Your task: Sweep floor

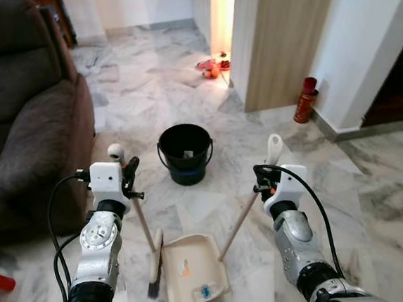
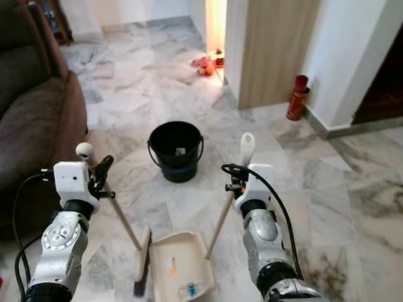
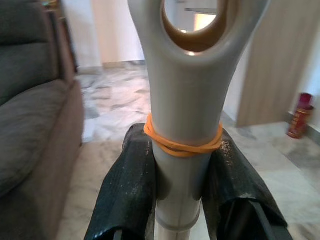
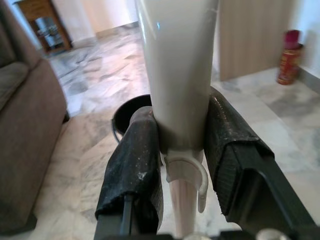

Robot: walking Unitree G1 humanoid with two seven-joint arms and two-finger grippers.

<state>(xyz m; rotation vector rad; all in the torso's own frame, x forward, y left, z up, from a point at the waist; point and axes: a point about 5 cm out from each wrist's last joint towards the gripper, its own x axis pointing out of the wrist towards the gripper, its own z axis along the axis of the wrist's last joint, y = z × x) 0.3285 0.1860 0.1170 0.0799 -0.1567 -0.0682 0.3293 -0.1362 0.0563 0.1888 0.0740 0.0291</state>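
1. Your left claw (image 1: 127, 173) is clamped on the top of the broom handle (image 3: 182, 125), its two fingers (image 3: 131, 185) pressed to either side just below an orange rubber band (image 3: 182, 145).
2. The broom (image 1: 153, 265) leans down from that claw, with its bristles on the marble floor (image 1: 382, 199) just beside the dustpan (image 1: 192, 268).
3. Your right claw (image 1: 264, 179) grips the dustpan handle (image 4: 181, 75), fingers tight on both sides of it.
4. The dustpan sits on the floor between your arms, with small bits of litter in its tray.
5. A black bucket (image 1: 185, 152) stands just beyond the dustpan, and a brown sofa (image 1: 22, 117) sits to your left.
6. A red canister (image 1: 305, 100) stands by the wall on your right.
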